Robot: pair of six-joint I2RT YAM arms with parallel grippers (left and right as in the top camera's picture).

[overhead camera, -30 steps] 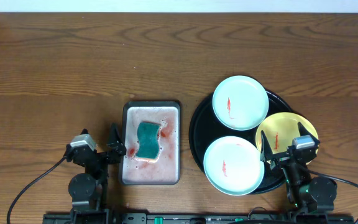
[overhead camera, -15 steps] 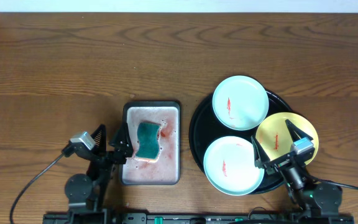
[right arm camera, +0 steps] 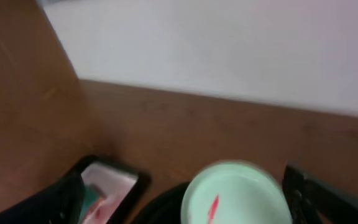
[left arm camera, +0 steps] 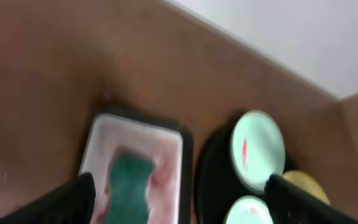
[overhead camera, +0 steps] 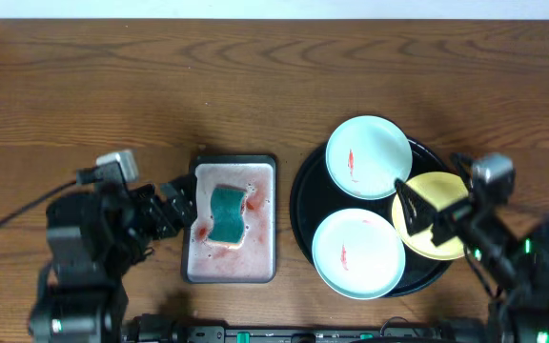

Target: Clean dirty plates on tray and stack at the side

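Note:
Three plates lie on the round black tray [overhead camera: 303, 195]. A mint plate [overhead camera: 368, 157] with a red smear is at the back, and a second smeared mint plate [overhead camera: 358, 253] is at the front. The yellow plate [overhead camera: 446, 243] is at the right, partly hidden by my right arm. My right gripper [overhead camera: 435, 198] is open and empty, raised over the yellow plate. My left gripper [overhead camera: 181, 208] is open and empty, just left of the grey pan. The blurred right wrist view shows the back mint plate [right arm camera: 235, 193]. The left wrist view shows it [left arm camera: 258, 149] on the tray [left arm camera: 213, 168].
A rectangular grey metal pan [overhead camera: 234, 160] with pink-red liquid holds a teal sponge [overhead camera: 227, 214], left of the tray. It also shows in the left wrist view [left arm camera: 135, 134] with the sponge [left arm camera: 128, 186]. Bare wooden table surrounds these, with a white wall at the back.
Both arms have lifted from the front edge and reached further over the table. The right gripper now hangs over the yellow plate. The left sits higher beside the pan.

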